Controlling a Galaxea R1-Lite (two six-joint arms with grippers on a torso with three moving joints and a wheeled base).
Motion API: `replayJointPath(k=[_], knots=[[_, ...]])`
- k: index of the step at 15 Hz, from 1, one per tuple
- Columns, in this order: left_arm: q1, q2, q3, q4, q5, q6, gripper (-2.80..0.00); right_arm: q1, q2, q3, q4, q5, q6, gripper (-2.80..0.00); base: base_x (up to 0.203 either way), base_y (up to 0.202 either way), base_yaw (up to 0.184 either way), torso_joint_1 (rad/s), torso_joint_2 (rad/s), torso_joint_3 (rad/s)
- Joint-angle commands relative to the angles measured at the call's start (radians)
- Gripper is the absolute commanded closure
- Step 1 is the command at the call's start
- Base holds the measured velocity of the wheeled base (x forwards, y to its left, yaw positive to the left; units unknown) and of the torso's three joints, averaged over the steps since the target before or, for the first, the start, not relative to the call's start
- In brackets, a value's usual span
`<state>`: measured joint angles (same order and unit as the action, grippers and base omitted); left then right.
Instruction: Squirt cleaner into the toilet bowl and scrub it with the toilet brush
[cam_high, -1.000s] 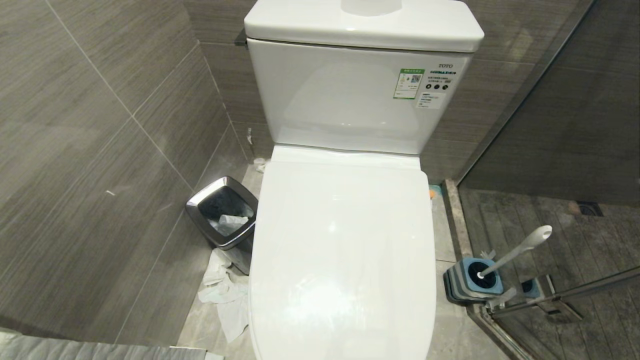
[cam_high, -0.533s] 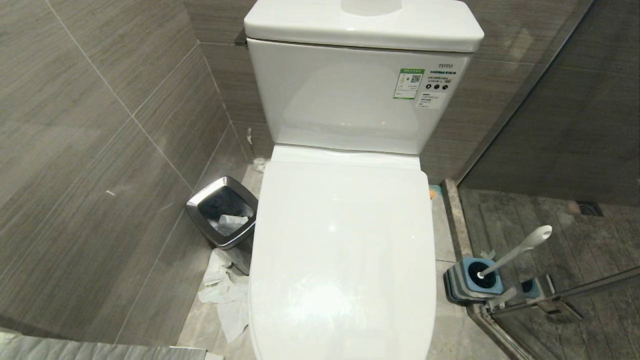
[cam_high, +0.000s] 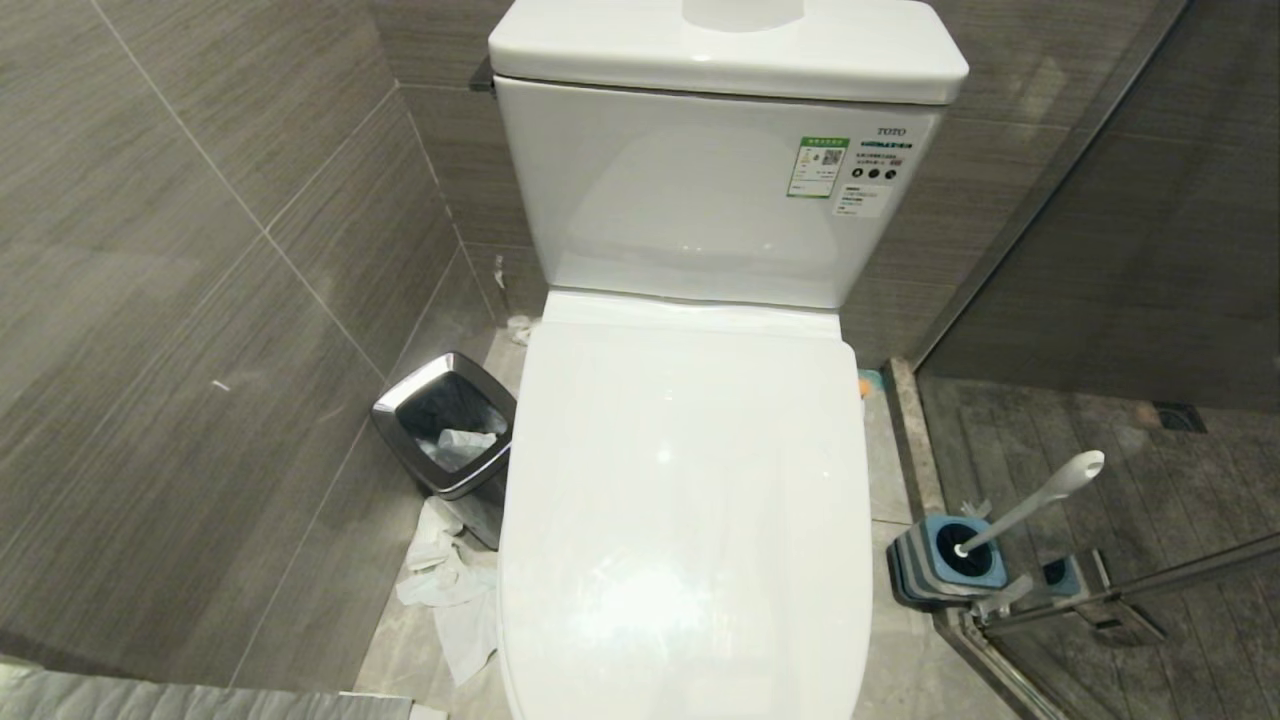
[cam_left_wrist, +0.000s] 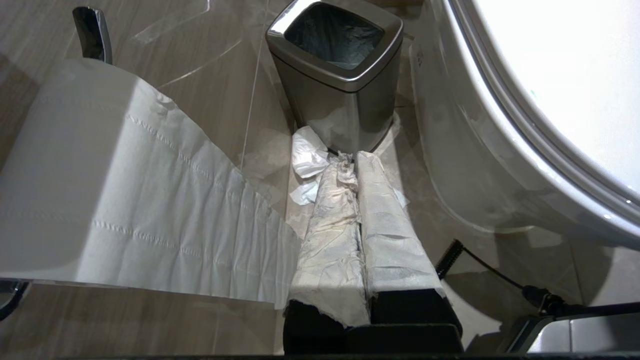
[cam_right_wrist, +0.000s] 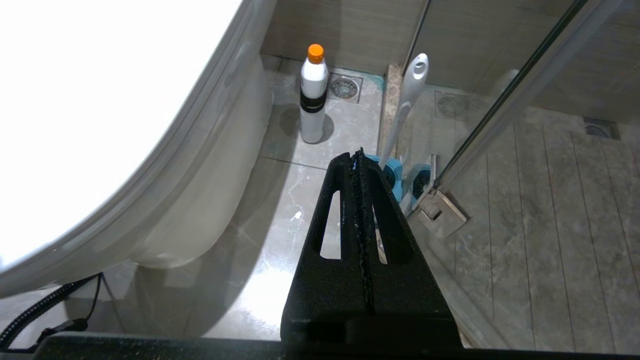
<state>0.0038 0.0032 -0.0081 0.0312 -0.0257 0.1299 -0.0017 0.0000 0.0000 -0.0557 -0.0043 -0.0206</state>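
Observation:
The toilet (cam_high: 685, 500) has its white lid down, so the inside of the toilet bowl is hidden; the bowl's outer wall (cam_left_wrist: 465, 165) shows beside each wrist. The toilet brush (cam_high: 1040, 495) leans in its blue-and-grey holder (cam_high: 950, 560) on the floor right of the toilet. A white bottle with an orange cap (cam_right_wrist: 314, 95), likely cleaner liquid, stands on the floor behind the brush handle (cam_right_wrist: 407, 100). Both arms hang low, outside the head view. My left gripper (cam_left_wrist: 350, 157), fingers wrapped in white paper, is shut and empty. My right gripper (cam_right_wrist: 356, 155) is shut and empty, pointing toward the holder.
A chrome-rimmed bin (cam_high: 450, 420) stands left of the toilet with crumpled paper (cam_high: 450, 590) on the floor before it. A toilet paper roll (cam_left_wrist: 100, 175) hangs close to my left wrist. A glass shower door with its hinge (cam_right_wrist: 440, 210) borders the brush holder.

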Motion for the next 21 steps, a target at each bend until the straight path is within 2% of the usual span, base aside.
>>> replayJointPath(k=[1,21], knots=[[0.001,-0.002,0.002,-0.009,0.003,-0.007,0.0,0.0,0.0,0.025,-0.001,0.0,-0.001,0.0,0.0,0.0,0.0,0.0,0.0,0.0],[0.001,-0.003,0.008,-0.031,0.004,-0.009,0.0,0.0,0.0,0.025,-0.001,0.0,-0.001,0.0,0.0,0.0,0.0,0.0,0.0,0.0]])
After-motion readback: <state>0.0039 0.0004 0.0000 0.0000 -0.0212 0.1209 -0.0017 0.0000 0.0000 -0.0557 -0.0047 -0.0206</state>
